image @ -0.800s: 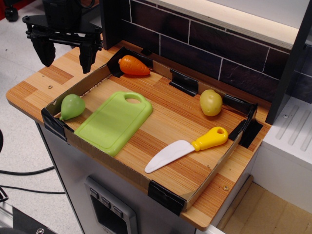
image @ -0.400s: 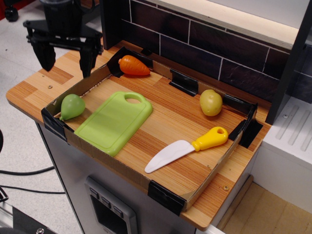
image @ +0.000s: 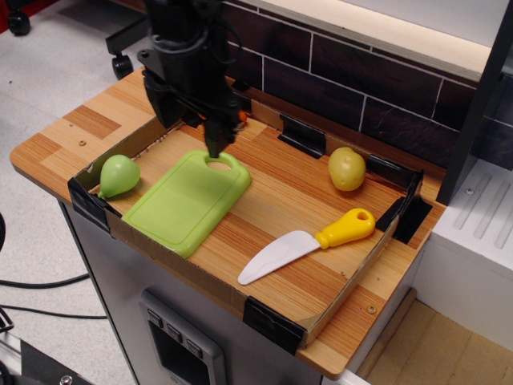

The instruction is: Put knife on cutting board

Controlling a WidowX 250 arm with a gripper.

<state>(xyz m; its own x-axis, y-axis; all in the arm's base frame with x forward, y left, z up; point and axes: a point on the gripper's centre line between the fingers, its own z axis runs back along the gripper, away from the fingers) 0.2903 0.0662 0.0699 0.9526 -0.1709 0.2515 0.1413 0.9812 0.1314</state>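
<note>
The knife (image: pixel 309 243) lies flat on the wooden tray floor at the front right, white blade pointing front-left and yellow handle pointing back-right. The light-green cutting board (image: pixel 187 202) lies flat at the left, with its handle hole toward the back. My black gripper (image: pixel 192 131) hangs above the back end of the board, far left of the knife. Its jaws stand apart and hold nothing.
A green pear toy (image: pixel 118 175) sits in the tray's left corner. A yellow potato toy (image: pixel 346 168) sits at the back right. An orange carrot (image: pixel 239 119) is mostly hidden behind the gripper. A low cardboard wall (image: pixel 321 317) rims the tray, and a dark brick wall (image: pixel 361 88) stands behind.
The gripper has moved right and forward, from over the table's far-left corner to above the back end of the cutting board. It now hides the carrot. Nothing else has moved.
</note>
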